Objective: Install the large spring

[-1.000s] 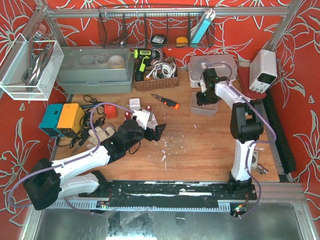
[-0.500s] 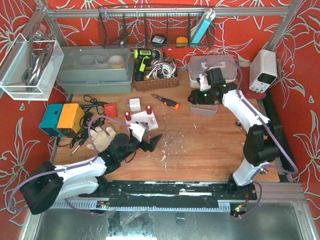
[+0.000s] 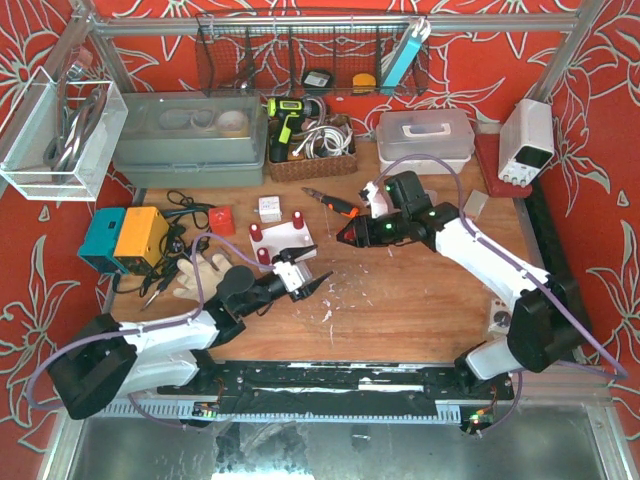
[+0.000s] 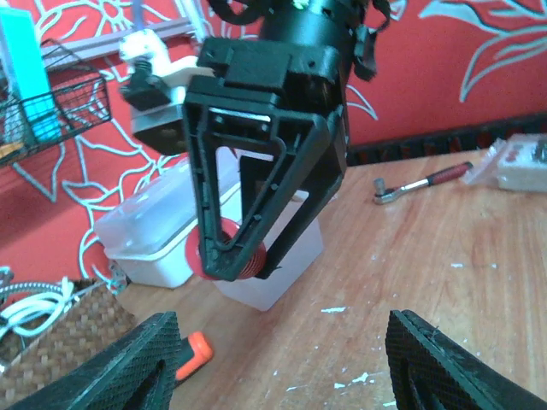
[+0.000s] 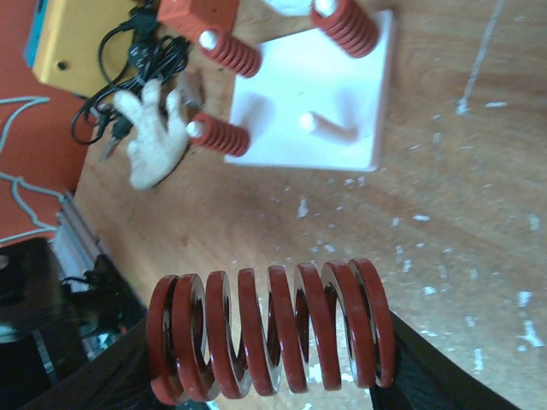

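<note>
A large red coil spring is held between black gripper fingers, apart from a white square pegged plate.

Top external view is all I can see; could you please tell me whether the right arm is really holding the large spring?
Observer: Yes. In the right wrist view the large spring lies sideways between the jaws of the right gripper.
Operator: Thank you. Is there a free peg on the base?
Observer: Yes, the white base has one bare peg; three smaller red springs sit on other pegs.
Operator: And is the left gripper holding anything?
Observer: No. The left wrist view shows the left gripper with its jaws open and empty, facing the right gripper.
</note>
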Robot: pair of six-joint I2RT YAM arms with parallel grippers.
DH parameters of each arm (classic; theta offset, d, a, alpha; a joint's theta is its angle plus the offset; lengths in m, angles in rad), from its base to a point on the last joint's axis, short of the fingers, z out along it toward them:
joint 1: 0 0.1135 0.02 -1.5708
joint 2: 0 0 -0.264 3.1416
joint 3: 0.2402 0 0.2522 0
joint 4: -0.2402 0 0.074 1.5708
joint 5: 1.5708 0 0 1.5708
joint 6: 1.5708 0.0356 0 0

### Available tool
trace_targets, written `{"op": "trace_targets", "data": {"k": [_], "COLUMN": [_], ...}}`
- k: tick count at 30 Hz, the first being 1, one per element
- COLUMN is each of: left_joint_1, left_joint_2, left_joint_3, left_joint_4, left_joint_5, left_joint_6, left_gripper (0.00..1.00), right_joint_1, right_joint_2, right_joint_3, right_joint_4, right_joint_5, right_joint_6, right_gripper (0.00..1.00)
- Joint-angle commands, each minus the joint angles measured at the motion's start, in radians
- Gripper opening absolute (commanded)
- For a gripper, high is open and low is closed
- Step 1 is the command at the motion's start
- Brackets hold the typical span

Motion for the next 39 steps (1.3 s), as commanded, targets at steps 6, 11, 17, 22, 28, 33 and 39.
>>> {"op": "trace_targets", "data": {"k": [6,11,17,22,28,33,39], "left_joint_1": [0.013,0.036,0.043,0.044,0.045,0.051,0.059], "left_joint_2": [0.063,0.067,0.104,0.142,0.158,0.162,0.167], "left_joint_3": [0.034,0.027,0.056,0.074,0.082,0.08,0.079], "left_joint_4": [0.126,0.2,0.185,0.197,0.21,0.21,0.212], "left_joint_5": [0.015,0.075,0.136,0.149,0.152,0.173,0.196], "left_joint_6": [0.143,0.077,0.087,0.092,0.103,0.116,0.13], "left_gripper": [0.69,0.7,0.68,0.67,0.58,0.5,0.42], "right_joint_1": [0.082,0.098,0.126,0.143,0.152,0.158,0.165], "right_joint_2": [-0.077,-0.09,-0.096,-0.097,-0.103,-0.101,-0.094], "right_joint_3": [-0.025,-0.042,-0.042,-0.044,-0.049,-0.048,-0.047], "right_joint_4": [0.069,0.094,0.103,0.107,0.104,0.107,0.115], "right_joint_5": [-0.083,-0.115,-0.123,-0.127,-0.12,-0.122,-0.128], "right_joint_6": [0.037,0.052,0.061,0.066,0.066,0.07,0.076], "right_gripper": [0.28,0.28,0.28,0.28,0.28,0.28,0.28]}}
